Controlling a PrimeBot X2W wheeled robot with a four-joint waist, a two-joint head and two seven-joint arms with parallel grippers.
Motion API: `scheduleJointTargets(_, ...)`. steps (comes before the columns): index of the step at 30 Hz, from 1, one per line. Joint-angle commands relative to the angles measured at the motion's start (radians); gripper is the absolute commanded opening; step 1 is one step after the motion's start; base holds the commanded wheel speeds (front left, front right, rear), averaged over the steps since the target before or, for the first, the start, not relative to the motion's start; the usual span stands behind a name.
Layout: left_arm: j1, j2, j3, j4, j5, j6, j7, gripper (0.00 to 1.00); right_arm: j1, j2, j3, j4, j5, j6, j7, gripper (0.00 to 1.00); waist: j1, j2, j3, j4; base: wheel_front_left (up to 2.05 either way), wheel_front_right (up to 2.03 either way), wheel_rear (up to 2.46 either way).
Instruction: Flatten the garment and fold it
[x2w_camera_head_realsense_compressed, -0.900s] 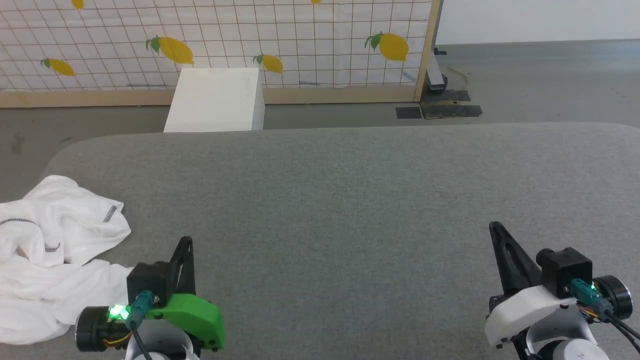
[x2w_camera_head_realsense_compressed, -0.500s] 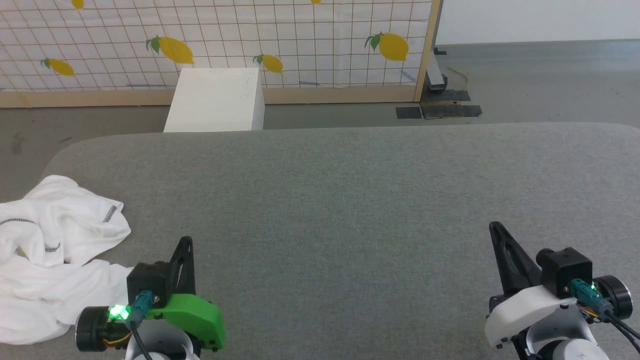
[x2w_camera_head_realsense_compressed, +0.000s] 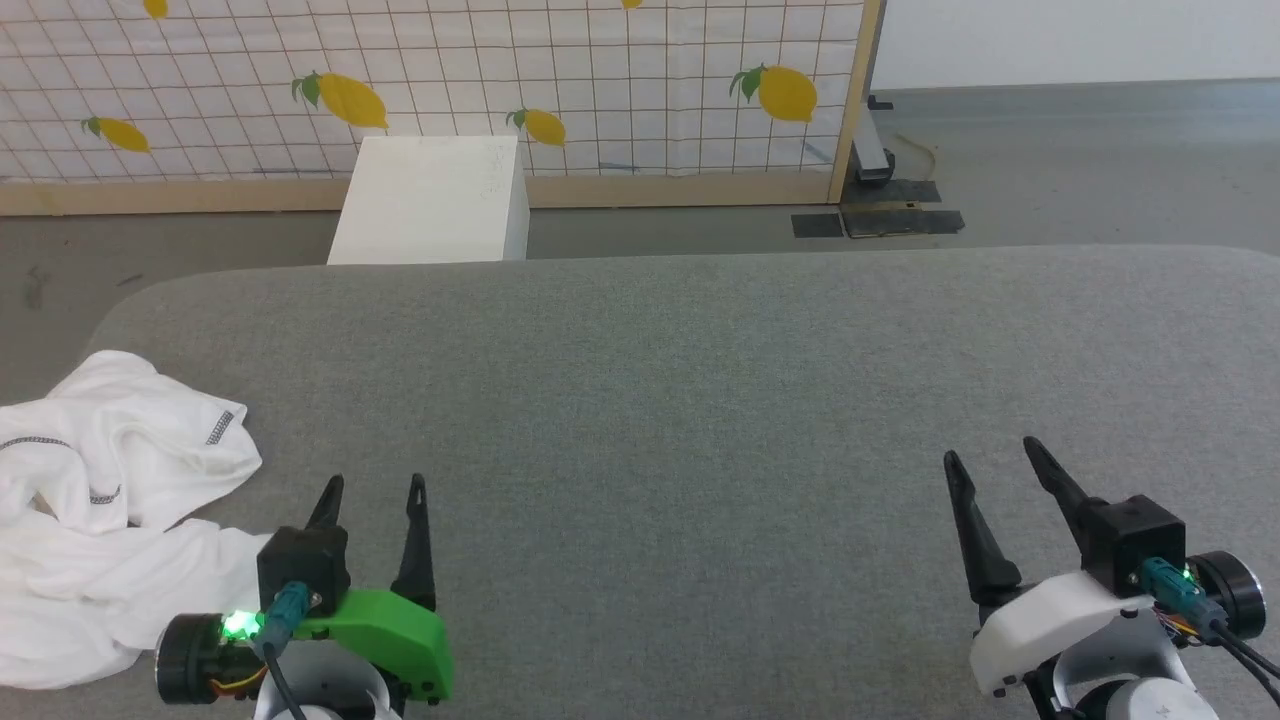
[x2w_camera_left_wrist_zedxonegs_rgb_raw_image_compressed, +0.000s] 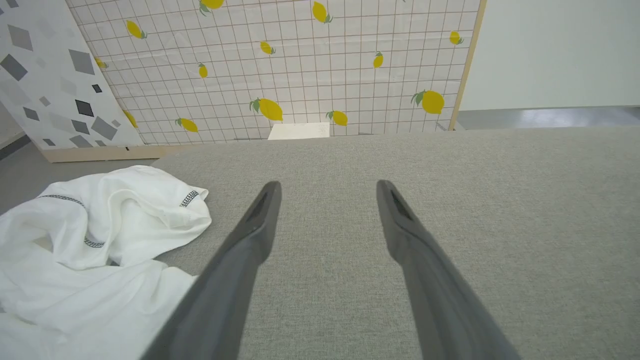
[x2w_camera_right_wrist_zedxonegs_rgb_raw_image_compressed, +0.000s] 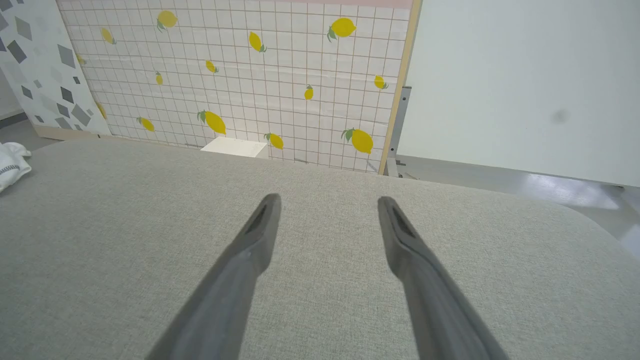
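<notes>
Grey woven fabric covers the wide tabletop (x2w_camera_head_realsense_compressed: 700, 380), which has rounded far corners. Behind it stands a white panel with a thin grid and yellow lemons (x2w_camera_head_realsense_compressed: 600, 90). A plain white box (x2w_camera_head_realsense_compressed: 430, 200) sits on the grey floor (x2w_camera_head_realsense_compressed: 1050, 160) in front of that panel.

The large white long-sleeved garment of soft cloth (x2w_camera_head_realsense_compressed: 110, 500) lies crumpled in a heap at the left end of the tabletop. Short lines of grey-black stitching show on its folds, and it runs out of the head view at the left edge.

The left gripper (x2w_camera_head_realsense_compressed: 374, 482), with green housing, is low in the head view, just beside the heap. Its 2 dark fingers point away from the robot over bare fabric, and its jaws stand wide and hold nothing. The right gripper (x2w_camera_head_realsense_compressed: 990, 452), with white housing, is at the right side, well apart from the garment. Its jaws also stand wide and empty.
</notes>
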Motion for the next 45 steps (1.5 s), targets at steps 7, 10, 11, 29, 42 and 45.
scheduleJointTargets(7,-0.016,0.0,-0.015,0.021,-0.008,0.01,-0.019,1.0,-0.004,0.0,-0.005,0.01,0.005,0.0,-0.016,1.0,0.0,0.0,0.001,0.013,0.0,0.0,0.0)
scheduleJointTargets(10,-0.022,0.0,-0.019,0.029,-0.011,0.014,-0.025,1.0,-0.007,0.0,-0.005,0.013,0.006,0.0,-0.022,1.0,0.0,0.0,0.001,0.023,0.0,0.0,0.0)
scheduleJointTargets(11,-0.023,0.001,-0.02,0.032,-0.012,0.015,-0.027,1.0,-0.007,0.0,-0.006,0.014,0.006,0.0,-0.024,1.0,0.0,0.0,0.001,0.027,0.0,0.0,0.0)
scheduleJointTargets(29,-0.04,0.015,-0.032,0.064,-0.034,0.042,-0.066,1.0,-0.018,0.001,-0.003,0.03,0.018,0.0,-0.054,1.0,0.0,0.0,0.001,0.134,0.0,0.0,0.0)
scheduleJointTargets(42,-0.045,0.027,-0.038,0.08,-0.054,0.063,-0.092,1.0,-0.023,0.001,-0.004,0.037,0.022,-0.001,-0.071,1.0,0.0,0.0,0.005,0.224,0.0,0.0,0.0)
scheduleJointTargets(45,-0.046,0.03,-0.039,0.084,-0.059,0.069,-0.099,1.0,-0.026,0.001,-0.004,0.038,0.023,-0.001,-0.075,1.0,0.0,0.0,0.007,0.246,0.0,0.0,0.0)
